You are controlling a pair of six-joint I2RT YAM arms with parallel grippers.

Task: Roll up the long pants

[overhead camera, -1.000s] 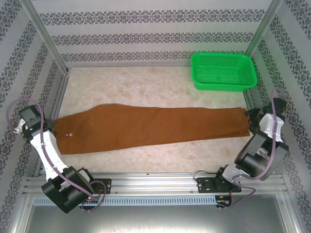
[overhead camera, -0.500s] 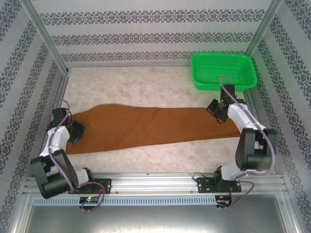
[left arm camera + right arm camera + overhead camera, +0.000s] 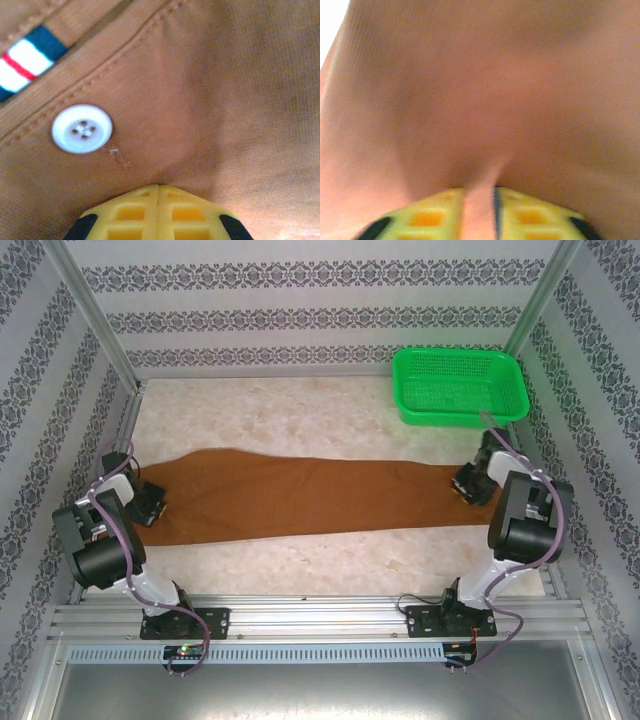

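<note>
- No words, nos. or brand names can be read anywhere.
- One small tag [image 3: 27, 62] is sewn on the long pants [image 3: 210, 100] by a seam, seen in the left wrist view. It has dark blue, white & red stripes, w/ no letters on it.

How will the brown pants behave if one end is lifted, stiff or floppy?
Probably floppy: the pants lie flat on the table, and a soft fold bunches in the right tool. Being long, they would likely sag and drag. The ribbed weave suggests little slipping.
</note>
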